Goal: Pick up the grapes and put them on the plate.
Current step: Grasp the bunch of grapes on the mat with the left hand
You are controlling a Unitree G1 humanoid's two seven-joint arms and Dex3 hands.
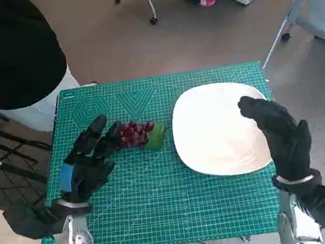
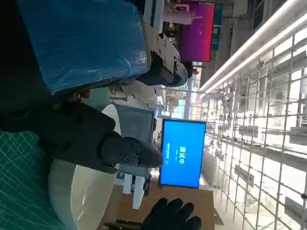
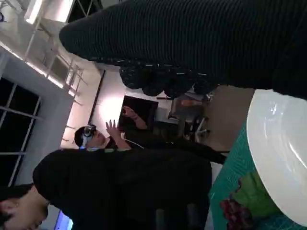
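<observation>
Bench (image 1: 164,208), w/ green cutting mat over it, carries everything. Judging by how things lie, task is at the very start: nothing lifted, nothing on the plate yet.

Plate (image 1: 215,144): big white one, on the mat's right half, bare in the head view. It's the drop spot and looks ready. Right hand (image 1: 278,131) hovers at the plate's right edge; it holds nothing, fingers loosely extended. Right wrist view shows plate rim (image 3: 273,153) w/ the bunch just beyond it, so approx. nothing stands between the two.

Left hand (image 1: 88,158), blue tape on its back, sits at the mat's left, fingers (image 1: 95,129) spread and aimed at the fruit. They reach the bunch's left edge as seen from above, but are well above it, not touching. No grasp yet as far as the pics show: fingers apart, nothing in them. Left wrist view gives the hand's back, a dark finger, the plate and some mat, no fruit, so no help there.

Grapes (image 1: 135,134): small dark-red bunch w/ a green leaf (image 1: 157,136) on the plate side, lying flat on the mat between left hand and plate, leaf just beside the plate's left rim.

Left to do, in my judgement: lower left hand, close fingers round the bunch, lift, short carry right, set down on plate. I.e. all of it.
</observation>
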